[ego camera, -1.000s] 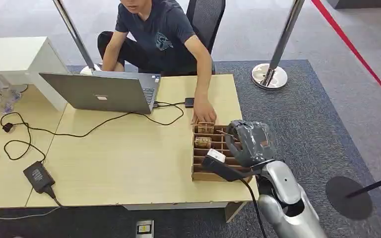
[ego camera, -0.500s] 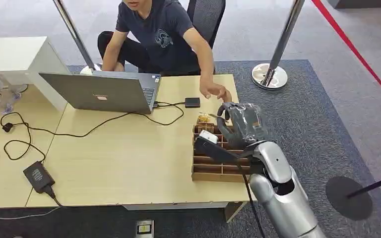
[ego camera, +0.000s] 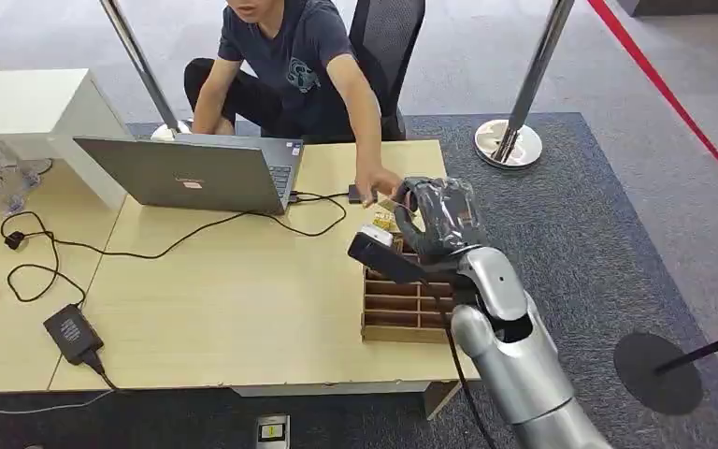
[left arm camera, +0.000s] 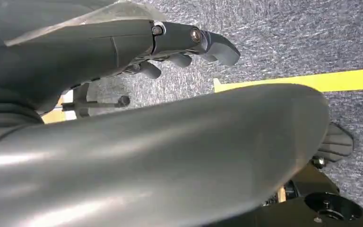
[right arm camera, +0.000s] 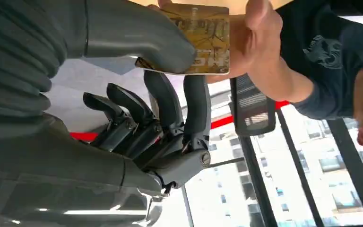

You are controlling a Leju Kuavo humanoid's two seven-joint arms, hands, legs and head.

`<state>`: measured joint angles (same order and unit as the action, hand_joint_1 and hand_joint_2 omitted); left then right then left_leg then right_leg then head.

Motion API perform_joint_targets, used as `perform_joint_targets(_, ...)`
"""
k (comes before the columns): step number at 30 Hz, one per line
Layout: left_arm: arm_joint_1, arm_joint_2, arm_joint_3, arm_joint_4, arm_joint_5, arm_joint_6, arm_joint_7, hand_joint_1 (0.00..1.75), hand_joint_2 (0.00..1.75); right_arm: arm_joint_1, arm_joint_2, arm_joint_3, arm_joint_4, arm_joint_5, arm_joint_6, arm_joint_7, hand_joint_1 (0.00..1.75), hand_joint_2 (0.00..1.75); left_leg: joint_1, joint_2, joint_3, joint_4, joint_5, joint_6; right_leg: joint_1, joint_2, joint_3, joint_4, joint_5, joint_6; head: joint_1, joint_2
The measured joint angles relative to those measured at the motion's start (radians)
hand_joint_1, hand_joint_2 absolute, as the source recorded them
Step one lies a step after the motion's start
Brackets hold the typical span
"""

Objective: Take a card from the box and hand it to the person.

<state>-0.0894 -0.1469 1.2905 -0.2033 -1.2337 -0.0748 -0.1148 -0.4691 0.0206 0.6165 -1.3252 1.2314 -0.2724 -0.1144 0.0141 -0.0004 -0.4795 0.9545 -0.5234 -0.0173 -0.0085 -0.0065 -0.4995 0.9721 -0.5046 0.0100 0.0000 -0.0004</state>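
Right hand (ego camera: 439, 223) pinching a gold card (right arm camera: 203, 40), print too blurred to read, above the box (ego camera: 402, 304) at the bench's far right edge; person's hand (ego camera: 379, 185) grasps it too.

A gold-brown printed card (right arm camera: 203, 40) is pinched between the thumb and a finger of the right robot hand (ego camera: 437, 224), raised above the far end of the box; the person's hand (right arm camera: 246, 45) grips its other edge. The brown cardboard box with slotted compartments (ego camera: 402, 304) sits on the table's right side.
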Motion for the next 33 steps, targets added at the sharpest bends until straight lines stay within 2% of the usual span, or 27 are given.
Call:
perform_joint_targets(12,0.0,0.0,-0.006,0.0,-0.005,0.0,0.005,0.0,0.0,-0.073,0.068,-0.028,0.165,0.042,-0.062,-0.005,1.75,1.75,0.0,0.0,0.0,0.0,0.0,0.0,0.0,0.0,0.0,0.0,0.0,0.0,0.0,0.0)
perform_joint_targets(27,0.0,0.0,-0.006,0.0,-0.005,0.0,0.012,0.0,0.0,-0.075,0.096,-0.068,0.206,0.092,-0.062,0.007,1.75,1.75,0.0,0.0,0.0,0.0,0.0,0.0,0.0,0.0,0.0,0.0,0.0,0.0,0.0,0.0)
perform_joint_targets(28,0.0,0.0,-0.006,0.0,-0.004,0.0,0.013,0.0,0.0,-0.074,0.096,-0.071,0.207,0.092,-0.064,0.007,0.02,1.75,0.0,0.0,0.0,0.0,0.0,0.0,0.0,0.0,0.0,0.0,0.0,0.0,0.0,0.0)
perform_joint_targets(32,0.0,0.0,-0.006,0.0,-0.003,0.0,0.014,0.0,0.0,-0.072,0.098,-0.082,0.215,0.095,-0.087,0.016,0.0,1.75,0.0,0.0,0.0,0.0,0.0,0.0,0.0,0.0,0.0,0.0,0.0,0.0,0.0,0.0)
perform_joint_targets(33,0.0,0.0,-0.006,0.0,-0.003,0.0,0.014,0.0,0.0,-0.07,0.099,-0.086,0.217,0.095,-0.089,0.018,0.0,0.0,0.0,0.0,0.0,0.0,0.0,0.0,0.0,0.0,0.0,0.0,0.0,0.0,0.0,0.0)
